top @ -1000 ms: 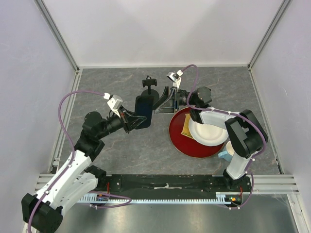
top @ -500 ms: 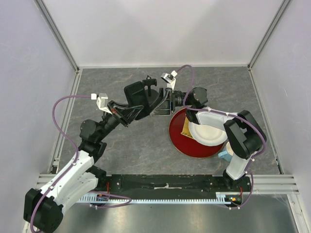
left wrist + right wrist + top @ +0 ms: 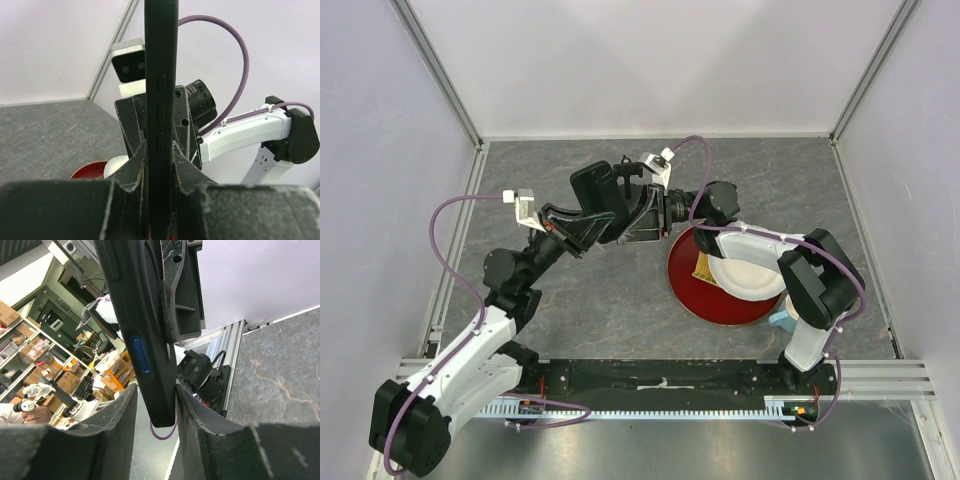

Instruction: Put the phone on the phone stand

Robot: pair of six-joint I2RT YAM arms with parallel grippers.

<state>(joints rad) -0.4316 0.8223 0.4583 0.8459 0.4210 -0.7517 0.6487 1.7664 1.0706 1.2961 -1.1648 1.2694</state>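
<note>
The phone (image 3: 160, 60) is a black slab standing edge-on, and my left gripper (image 3: 160, 150) is shut on its lower part. From above, the phone (image 3: 597, 193) is held over the table at back centre, just left of the phone stand (image 3: 623, 168), of which the small clamp head and part of the round base show. My right gripper (image 3: 642, 215) reaches in from the right. Its fingers straddle one end of the phone (image 3: 145, 330). That gripper (image 3: 155, 400) is open, with a gap on the left side and the right finger close against the phone.
A red plate (image 3: 720, 305) lies right of centre, with a white plate (image 3: 752, 278) and a yellow sponge (image 3: 703, 265) on it. A light blue cup (image 3: 783, 320) stands by the right arm's base. Walls close the table at the back and both sides.
My left arm has carried the phone up and back toward the stand. My right gripper has moved left onto the phone's end and its jaws have narrowed.
</note>
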